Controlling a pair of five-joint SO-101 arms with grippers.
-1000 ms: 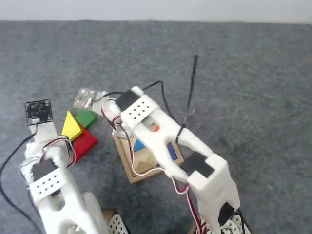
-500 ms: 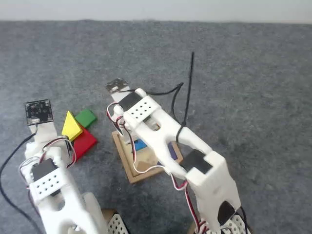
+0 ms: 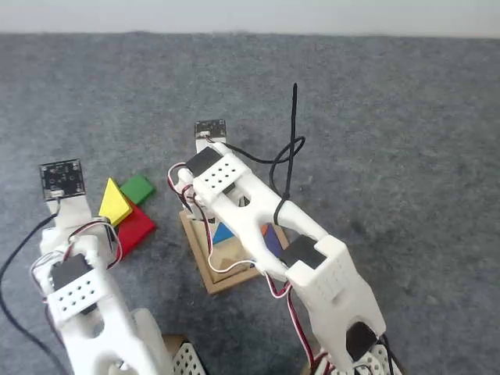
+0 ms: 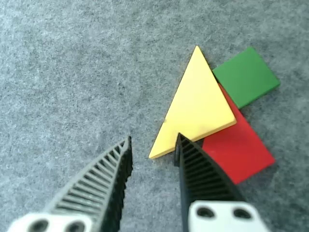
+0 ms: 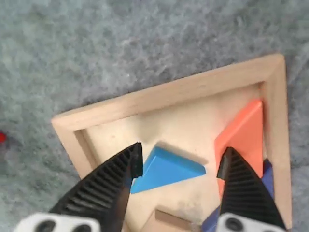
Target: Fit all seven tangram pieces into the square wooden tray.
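a: what's changed in the last second?

b: the right arm has come down. its wrist was already above the tray (image 5: 169, 92), and now it sits lower. the right gripper (image 5: 181, 149) came down with nothing in it. its jaws stand wide, one on each side of the blue triangle (image 5: 166, 169), which lies flat on the tray floor.

a: so no new piece went in?

b: none that i can see. the yellow triangle (image 4: 198, 111), the green square and the red piece (image 4: 236, 150) lie where they did, bunched on the grey surface (image 3: 391, 117) beside the tray, on the left arm's side. i'd judge at least three pieces are left to fit, and the right arm looks set to nudge or re-grip the blue one.

a: and the left arm?

b: it hasn't moved. the left gripper (image 4: 154, 137) is part open and empty, with one tip just at the yellow triangle's edge.

a: what do the wrist views add?

b: in the high view the right arm covers much of the tray. the right wrist view shows the orange piece (image 5: 244, 130) against one tray wall, apart from the blue. the left wrist view shows yellow overlapping red, with green touching it. the high view also shows a dark blue piece (image 3: 273, 240) plainly.
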